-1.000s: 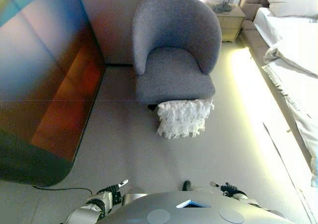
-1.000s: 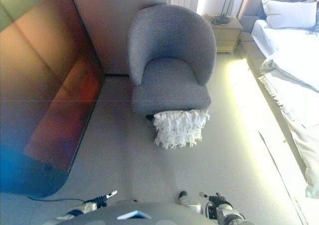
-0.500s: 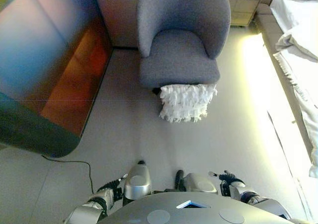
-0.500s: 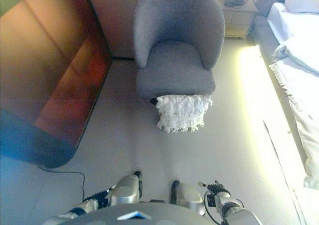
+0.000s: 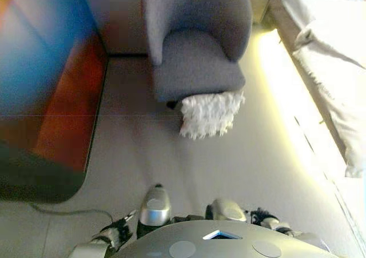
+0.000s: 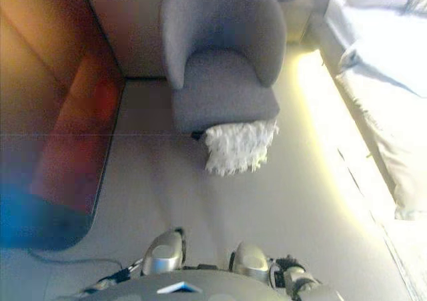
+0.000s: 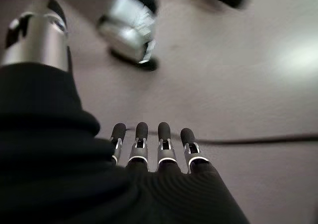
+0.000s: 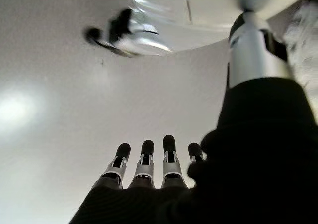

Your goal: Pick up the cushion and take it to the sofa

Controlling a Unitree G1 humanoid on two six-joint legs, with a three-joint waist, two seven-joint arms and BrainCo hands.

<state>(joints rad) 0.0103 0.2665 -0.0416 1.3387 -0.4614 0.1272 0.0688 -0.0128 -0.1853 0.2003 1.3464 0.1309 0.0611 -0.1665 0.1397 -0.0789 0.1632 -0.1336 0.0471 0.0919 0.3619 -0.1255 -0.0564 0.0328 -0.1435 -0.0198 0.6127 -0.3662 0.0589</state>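
Observation:
A white shaggy cushion (image 5: 210, 114) stands on the floor, leaning against the front of the grey armchair (image 5: 194, 46). It also shows in the right eye view (image 6: 239, 147), with the armchair (image 6: 222, 54) behind it. My left hand (image 5: 116, 233) hangs low at the bottom left, far from the cushion. In the left wrist view my left hand (image 7: 154, 149) has relaxed fingers and holds nothing. My right hand (image 5: 264, 219) hangs at the bottom right. In the right wrist view my right hand (image 8: 151, 167) has straight fingers and is empty.
A dark glossy cabinet (image 5: 46, 86) fills the left side. A bed with white bedding (image 5: 334, 58) runs along the right. A black cable (image 5: 68, 212) lies on the pale floor (image 5: 143, 155) near the cabinet's corner. A nightstand (image 6: 297, 1) stands behind the armchair.
The whole picture has shifted, so the camera has moved. Both hands stay low and empty. The cushion still leans on the armchair.

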